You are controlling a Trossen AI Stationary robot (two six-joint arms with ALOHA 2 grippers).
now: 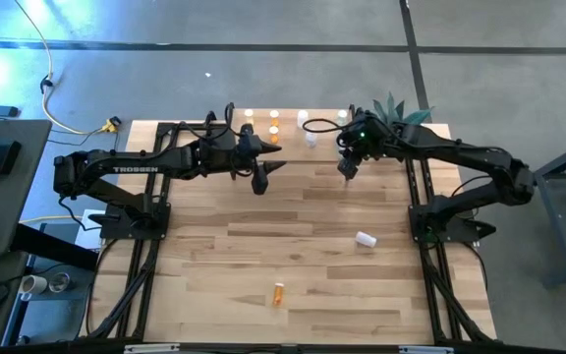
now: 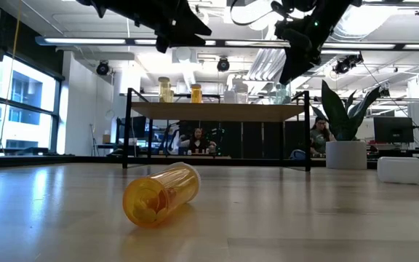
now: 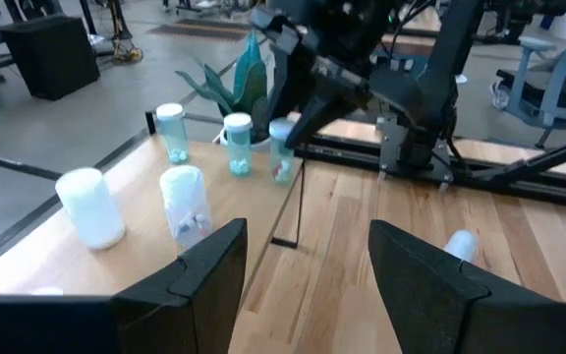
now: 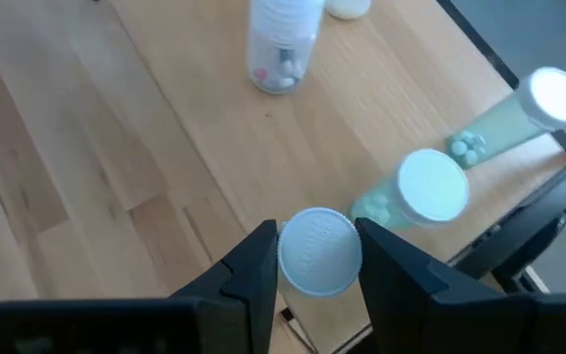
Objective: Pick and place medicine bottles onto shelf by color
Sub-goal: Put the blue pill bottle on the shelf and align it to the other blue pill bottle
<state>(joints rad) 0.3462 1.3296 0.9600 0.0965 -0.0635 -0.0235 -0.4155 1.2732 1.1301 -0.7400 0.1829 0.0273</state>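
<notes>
The shelf (image 2: 217,111) stands at the table's far edge and carries yellow and orange bottles (image 2: 180,90), white bottles (image 3: 185,202) and clear greenish bottles (image 4: 430,187), all upright. My right gripper (image 4: 319,265) hangs over the shelf's right part, shut on another greenish bottle (image 3: 281,155) with a white cap. My left gripper (image 3: 308,265) hovers open in front of the shelf's middle (image 1: 263,180) with nothing between its fingers. An orange bottle (image 1: 279,292) and a white bottle (image 1: 365,239) lie on their sides on the table. My right gripper pinches the greenish bottle's white cap (image 4: 319,253) between its two fingers, one on each side. The fingers come slanting down from above. The bottle hangs upright below them, next to the other two greenish bottles. Whether its base touches the shelf, I cannot tell.
A potted plant (image 1: 396,108) stands at the far right corner, beside the shelf's end. Thin black legs (image 3: 298,202) hold the shelf above the table. The tabletop (image 1: 263,236) between the two lying bottles and the shelf is bare wood.
</notes>
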